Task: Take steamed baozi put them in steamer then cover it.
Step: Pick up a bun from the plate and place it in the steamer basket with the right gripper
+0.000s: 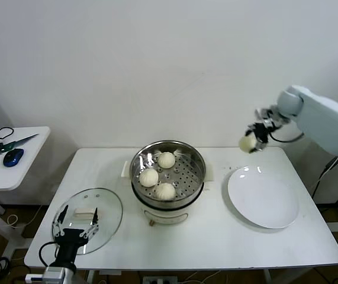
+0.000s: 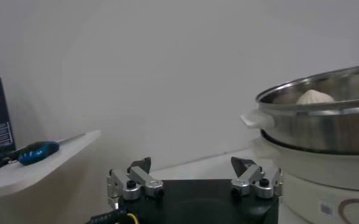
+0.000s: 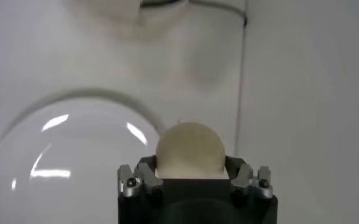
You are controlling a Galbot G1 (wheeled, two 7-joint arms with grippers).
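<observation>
- White wall rises behind a white table (image 1: 216, 236) that carries the steamer (image 1: 167, 171), an empty white plate (image 1: 263, 198) to its right and the glass cover (image 1: 87, 220) lying flat near the front left corner.
- Three buns (image 1: 157, 176) already sit on the steamer's holed floor; the fourth bun (image 1: 247, 143) is in the air, above the back edge of the table and behind the plate.
- Right gripper (image 1: 256, 137) has its fingers (image 3: 144, 175) closed on that fourth bun, one at each side of it; the wrist view shows the plate below.
- Left gripper (image 1: 74, 234) waits high over the near rim of the cover, fingers (image 2: 133, 180) spread wide and holding nothing.
- To do this step well, I would carry the bun left across to the free gap at the steamer's right side, lower it close to the floor before letting go, and keep it off the other three.
- Hard to make out: how deeply the fingers press into the soft dough, and how high the bun hangs over the table. From the left wrist view only one bun shows over the steamer's rim.
</observation>
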